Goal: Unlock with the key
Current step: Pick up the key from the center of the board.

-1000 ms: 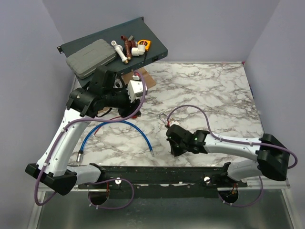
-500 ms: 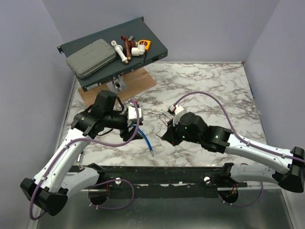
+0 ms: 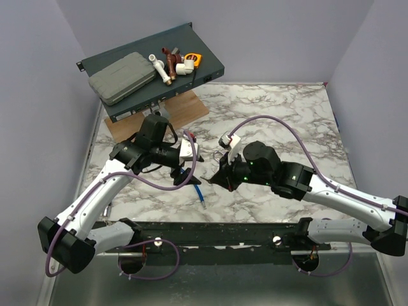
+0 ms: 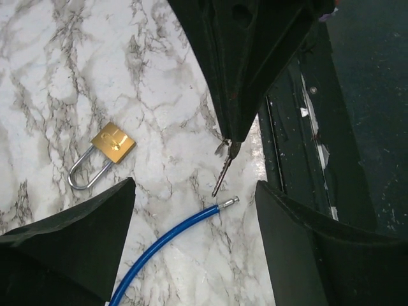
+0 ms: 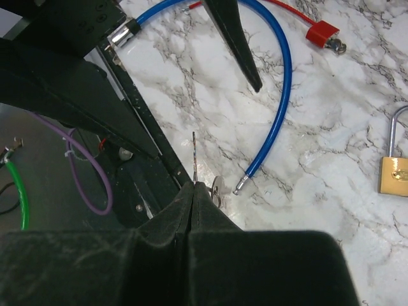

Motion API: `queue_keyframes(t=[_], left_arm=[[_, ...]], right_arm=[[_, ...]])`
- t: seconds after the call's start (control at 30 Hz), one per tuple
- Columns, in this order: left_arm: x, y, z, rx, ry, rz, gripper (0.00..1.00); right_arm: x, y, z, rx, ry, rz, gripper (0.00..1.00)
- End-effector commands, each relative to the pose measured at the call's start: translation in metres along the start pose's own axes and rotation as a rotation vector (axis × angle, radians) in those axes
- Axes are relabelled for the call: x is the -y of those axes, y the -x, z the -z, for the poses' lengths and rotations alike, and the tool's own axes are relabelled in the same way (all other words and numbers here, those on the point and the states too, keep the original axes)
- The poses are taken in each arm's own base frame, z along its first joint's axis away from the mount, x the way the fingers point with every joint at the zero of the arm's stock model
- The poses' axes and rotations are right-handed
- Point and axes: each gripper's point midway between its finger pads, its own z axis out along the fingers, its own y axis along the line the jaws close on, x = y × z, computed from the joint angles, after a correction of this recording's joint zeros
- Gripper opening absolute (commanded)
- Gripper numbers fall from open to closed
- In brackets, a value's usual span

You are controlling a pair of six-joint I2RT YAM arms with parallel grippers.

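The desk [image 4: 38, 57] has a smooth, marble-patterned top with a slight sheen. The padlock [image 4: 113, 141] is shiny brass with a polished silver metal shackle [image 4: 81, 177], and the key [image 4: 222, 175] is thin bare silver-grey metal. The blue cable [image 4: 167, 234] looks like glossy plastic with a metal tip, and the right tool [image 5: 193, 186] like matt black plastic.

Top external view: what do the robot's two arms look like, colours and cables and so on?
The left arm and right arm match: white link shells, black joints and bases, and a loose purple cable looping along each. The left gripper and right gripper are black and taper towards their tips.
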Motion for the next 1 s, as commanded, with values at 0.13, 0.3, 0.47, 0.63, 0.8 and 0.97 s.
queue_keyframes(t=[0.13, 0.3, 0.47, 0.63, 0.8, 0.97], left_arm=[[0.031, -0.004, -0.004, -0.031, -0.153, -0.092, 0.59], [0.026, -0.004, -0.004, -0.041, -0.126, -0.101, 0.34], [0.023, 0.009, -0.005, -0.024, -0.118, -0.100, 0.21], [0.025, 0.008, -0.007, -0.039, -0.121, -0.100, 0.00], [0.029, 0.005, -0.008, -0.062, -0.131, -0.092, 0.00], [0.032, 0.000, -0.003, -0.099, -0.130, -0.111, 0.00]], right_arm=[[-0.011, 0.020, 0.008, 0.033, 0.040, 0.072, 0.01], [-0.014, 0.021, 0.010, 0.038, 0.053, 0.075, 0.01], [-0.016, 0.021, 0.009, 0.040, 0.071, 0.075, 0.01], [-0.021, 0.022, 0.008, 0.046, 0.094, 0.083, 0.01], [-0.022, 0.025, 0.010, 0.068, 0.103, 0.083, 0.01], [-0.020, 0.036, 0.020, 0.148, 0.088, 0.080, 0.24]])
